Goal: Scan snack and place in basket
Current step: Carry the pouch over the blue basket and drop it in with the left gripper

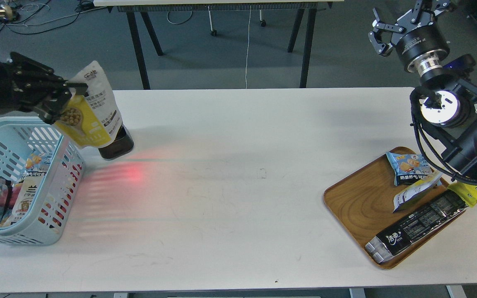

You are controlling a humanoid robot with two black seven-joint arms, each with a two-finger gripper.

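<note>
My left gripper [66,93] is shut on the snack [89,111], a small yellow pouch with a round picture of brown pieces and a white printed back. It holds the pouch in the air over the basket's far right corner. The basket [62,178], light blue with slotted sides, stands at the table's left edge and holds several packets. My right gripper [404,16] is raised high at the far right with its fingers spread and nothing in it.
A dark scanner [116,147] stands on the table just right of the basket, casting a red glow on the tabletop. A wooden tray [354,203] at the right holds a long black packet [416,227] and a small light-blue packet [408,165].
</note>
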